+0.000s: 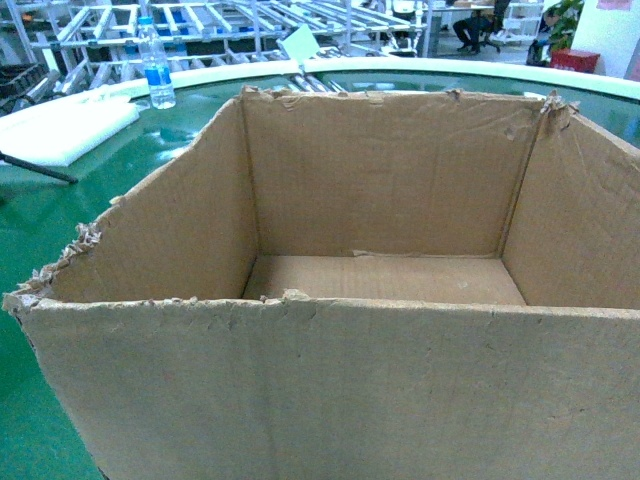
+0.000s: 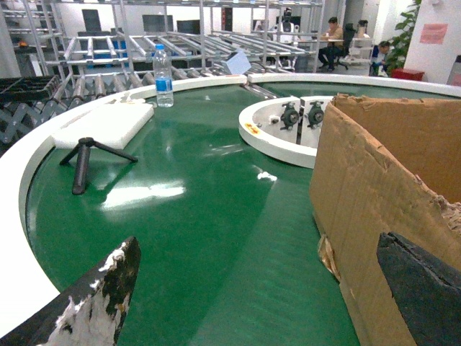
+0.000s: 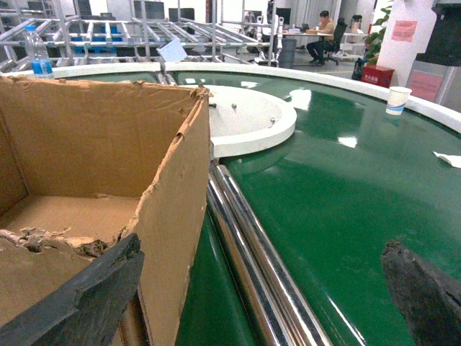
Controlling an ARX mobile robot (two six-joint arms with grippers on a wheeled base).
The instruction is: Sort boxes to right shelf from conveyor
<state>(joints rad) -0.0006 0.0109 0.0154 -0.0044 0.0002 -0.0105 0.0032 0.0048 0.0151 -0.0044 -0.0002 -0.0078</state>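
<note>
on the green conveyor (image 2: 216, 216) the box (image 1: 380, 260) sits mouth-up — both end effectors spread wide.

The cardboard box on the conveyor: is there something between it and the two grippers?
Nothing visible does. Both grippers are open and still short of the cardboard box: the left gripper toward its left wall, the right gripper toward its right wall. The water bottle and small tripod lie farther along the conveyor.
</note>
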